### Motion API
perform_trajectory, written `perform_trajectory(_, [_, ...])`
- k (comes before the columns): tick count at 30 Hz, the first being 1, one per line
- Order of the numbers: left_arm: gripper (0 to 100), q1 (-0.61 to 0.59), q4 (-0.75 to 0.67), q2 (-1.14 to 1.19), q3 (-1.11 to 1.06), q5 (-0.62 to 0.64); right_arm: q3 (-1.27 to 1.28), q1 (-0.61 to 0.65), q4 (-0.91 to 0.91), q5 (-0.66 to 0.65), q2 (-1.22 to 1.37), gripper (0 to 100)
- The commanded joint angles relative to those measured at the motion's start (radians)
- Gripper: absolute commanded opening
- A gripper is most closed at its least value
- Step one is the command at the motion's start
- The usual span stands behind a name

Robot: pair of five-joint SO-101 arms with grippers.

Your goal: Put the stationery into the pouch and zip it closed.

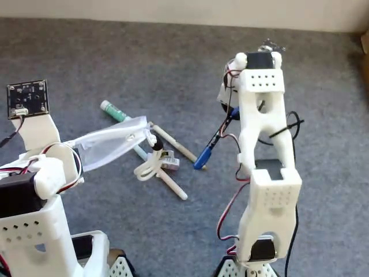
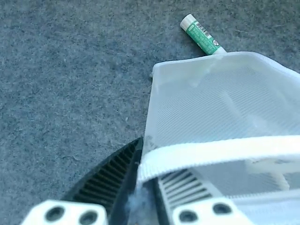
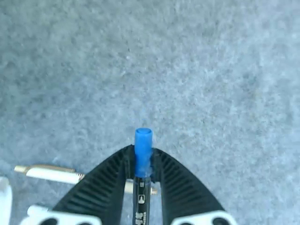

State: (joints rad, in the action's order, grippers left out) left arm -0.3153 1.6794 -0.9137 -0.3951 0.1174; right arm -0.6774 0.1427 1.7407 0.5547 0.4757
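Left side: the left gripper (image 2: 140,157) is clenched on the white band along the edge of the translucent white mesh pouch (image 2: 220,93); both ribbed black fingers (image 2: 110,176) press against that band; the pouch extends from the gripper across the grey carpet-like surface (image 1: 173,63) towards the middle.

Just beyond the pouch's far corner lies the green-and-white glue stick (image 2: 199,33), flat on the surface; one end is hidden behind the pouch's corner, the capped white end is clear of it.

Centre: a white pen with a gold-coloured end (image 1: 174,145) lies at a slant just beside the pouch's right end; a second white pen (image 1: 173,186) lies nearer the arms' bases; between the two sits a small cluster of white items (image 1: 154,164) that I cannot identify; a teal shaft (image 1: 140,152) shows at the pouch's lower edge, partly covered by it. All of these are outside the pouch.

Right side: the right gripper (image 3: 142,159) is clamped around the blue marker (image 3: 143,143); the blue end stands out past the fingertips; from above the marker hangs at a slant, its lower end close to the gold-ended pen; whether it touches the surface I cannot tell.
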Motion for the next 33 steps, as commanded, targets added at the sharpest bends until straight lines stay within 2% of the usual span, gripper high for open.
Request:
perform_trajectory(1, [1,-0.005,-0.020,0.021,0.013,0.011,0.054,0.013,0.019,-0.012,-0.166,0.5])
perform_trajectory(11, [1,-0.005,-0.020,0.021,0.015,0.011,0.217,0.018,0.015,-0.012,-0.390,0.5])
perform_trajectory(17, [1,-0.010,-0.020,0.021,0.007,0.011,0.341,0.101,-0.021,-0.012,-0.544,0.5])
perform_trajectory(25, [1,-0.007,-0.020,0.021,0.007,0.011,0.544,0.125,-0.127,-0.011,-0.811,0.5])
perform_trajectory(33, [1,-0.012,-0.020,0.022,0.005,0.011,0.771,0.186,-0.334,-0.005,-1.095,0.5])
